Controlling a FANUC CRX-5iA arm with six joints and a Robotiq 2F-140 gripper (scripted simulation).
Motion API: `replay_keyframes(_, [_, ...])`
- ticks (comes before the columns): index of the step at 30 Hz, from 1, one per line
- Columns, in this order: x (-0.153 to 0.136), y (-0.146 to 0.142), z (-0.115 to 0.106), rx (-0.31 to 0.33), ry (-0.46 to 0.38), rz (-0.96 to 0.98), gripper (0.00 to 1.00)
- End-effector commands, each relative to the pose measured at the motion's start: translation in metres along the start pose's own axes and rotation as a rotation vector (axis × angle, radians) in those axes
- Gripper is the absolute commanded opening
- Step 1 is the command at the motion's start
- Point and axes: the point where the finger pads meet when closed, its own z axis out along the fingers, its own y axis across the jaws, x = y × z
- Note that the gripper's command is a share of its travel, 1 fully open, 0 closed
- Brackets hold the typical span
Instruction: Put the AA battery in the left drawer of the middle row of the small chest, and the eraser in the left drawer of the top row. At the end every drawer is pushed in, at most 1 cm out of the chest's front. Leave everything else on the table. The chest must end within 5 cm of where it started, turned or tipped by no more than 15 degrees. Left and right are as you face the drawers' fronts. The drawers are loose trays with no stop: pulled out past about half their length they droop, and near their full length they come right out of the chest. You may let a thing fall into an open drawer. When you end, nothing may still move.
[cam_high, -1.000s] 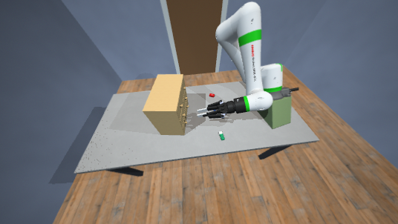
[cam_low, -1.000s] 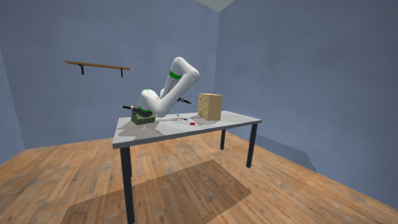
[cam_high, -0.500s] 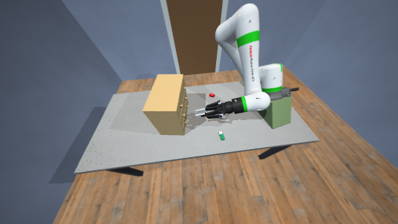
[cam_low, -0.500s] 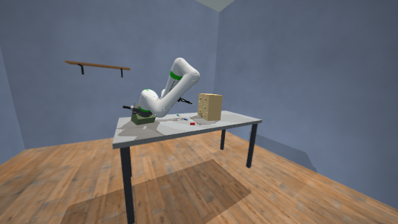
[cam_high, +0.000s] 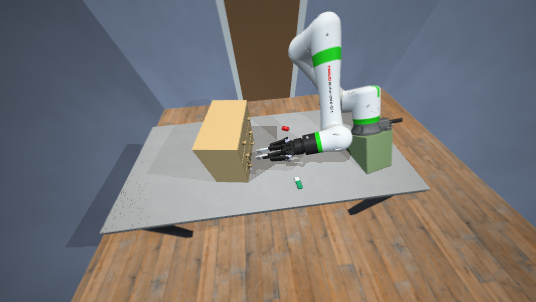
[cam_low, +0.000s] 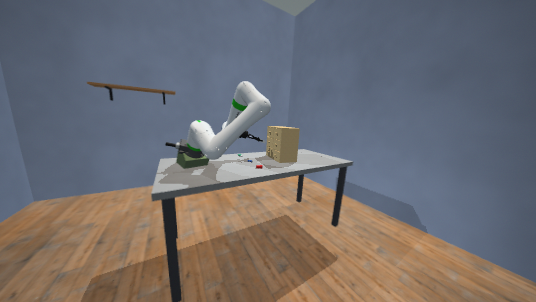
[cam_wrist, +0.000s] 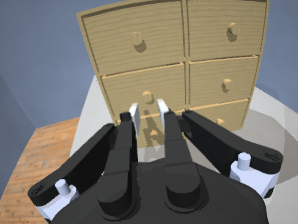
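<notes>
My gripper (cam_wrist: 148, 109) has its fingers pulled close together, with a small gap, and I see nothing held in them. The tips point at the knob (cam_wrist: 148, 96) of the left middle drawer (cam_wrist: 127, 90), very near it; I cannot tell if they touch. All drawers look pushed in on the chest (cam_high: 222, 132). From the top, a small green and white thing (cam_high: 298, 183), maybe the battery, lies at 5 o'clock from the gripper. A red piece (cam_high: 285, 128) lies at 1 o'clock.
</notes>
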Motion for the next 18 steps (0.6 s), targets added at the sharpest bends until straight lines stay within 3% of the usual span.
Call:
replay_keyframes(1, [0.0006, -0.0004, 0.0086, 0.001, 0.0, 0.0, 0.2])
replay_keyframes(18, [0.0009, -0.0004, 0.0149, 0.001, 0.0, 0.0, 0.2])
